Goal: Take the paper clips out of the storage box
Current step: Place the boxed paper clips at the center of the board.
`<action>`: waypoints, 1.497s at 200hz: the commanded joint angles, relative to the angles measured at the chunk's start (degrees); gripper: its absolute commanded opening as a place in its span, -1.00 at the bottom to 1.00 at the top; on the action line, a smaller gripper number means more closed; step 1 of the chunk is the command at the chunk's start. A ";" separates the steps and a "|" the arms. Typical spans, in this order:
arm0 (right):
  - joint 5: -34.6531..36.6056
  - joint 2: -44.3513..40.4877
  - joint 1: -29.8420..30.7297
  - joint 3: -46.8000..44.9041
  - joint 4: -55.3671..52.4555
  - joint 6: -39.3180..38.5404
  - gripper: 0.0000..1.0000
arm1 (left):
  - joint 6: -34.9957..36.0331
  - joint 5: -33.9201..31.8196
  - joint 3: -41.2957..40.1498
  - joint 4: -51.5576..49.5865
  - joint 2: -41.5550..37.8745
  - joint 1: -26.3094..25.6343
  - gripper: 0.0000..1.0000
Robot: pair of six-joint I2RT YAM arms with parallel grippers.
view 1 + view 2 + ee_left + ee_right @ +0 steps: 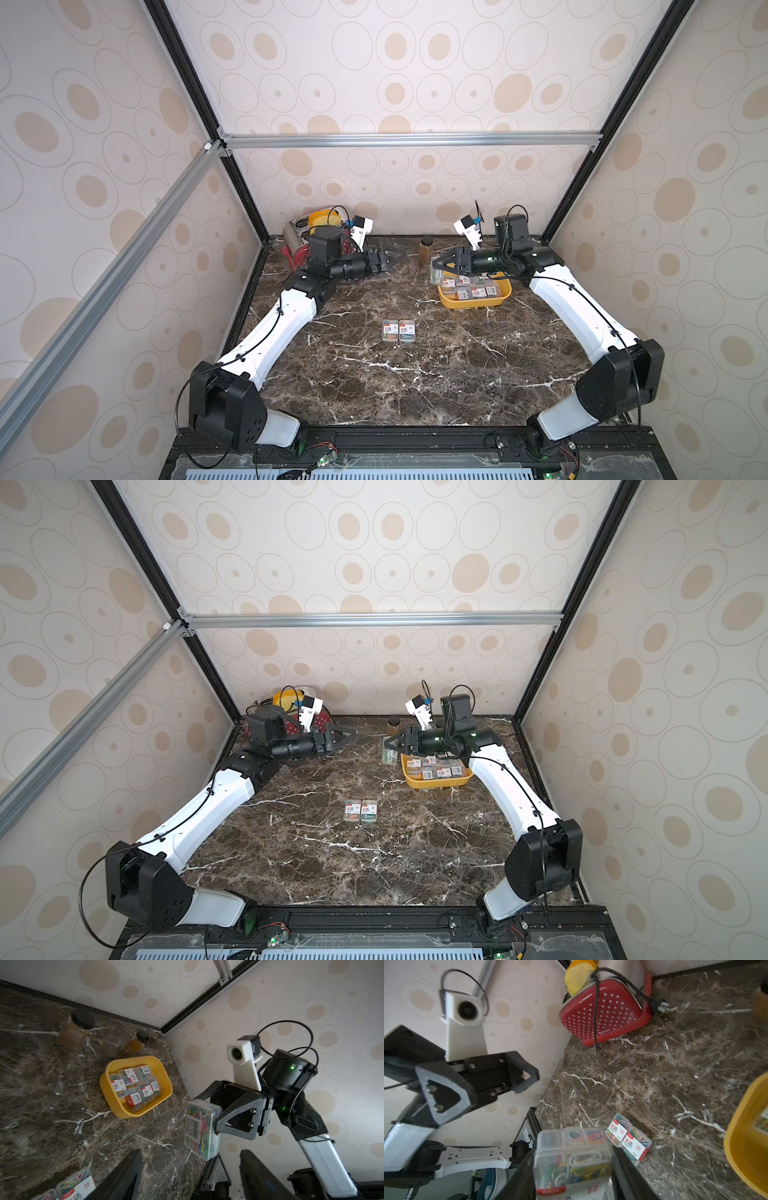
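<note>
A red toaster (604, 1012) stands in the back left corner, with something yellow sticking out of its top. Just right of it the left claw (400, 253) hangs above the table (374, 382). Its jaws are spread wide, with nothing between them, and it touches nothing.

Near the middle of the table, toward the front, two clip cases (399, 331) lie flat side by side with their labels up. They touch each other and are well apart from the tray. At the back middle a brown bottle (426, 247) stands upright.

Just right of the bottle, the right claw (204, 1113) is closed partway on a third case (200, 1134), with a finger pressed against either side. This case is held on edge, off the table, outside the tray and just left of its rim.

The yellow tray (473, 304) sits at the back right, under the right arm's wrist. More cases (133, 1086) lie flat inside it in rows. There seem to be six or seven, though the arm covers part of them from above. A second bottle (135, 1044) stands just behind the tray.
</note>
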 commanded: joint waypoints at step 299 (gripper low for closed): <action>34.87 31.40 13.60 8.07 -19.14 0.65 -0.36 | 24.03 -31.36 -2.24 -27.65 -2.86 -0.03 0.79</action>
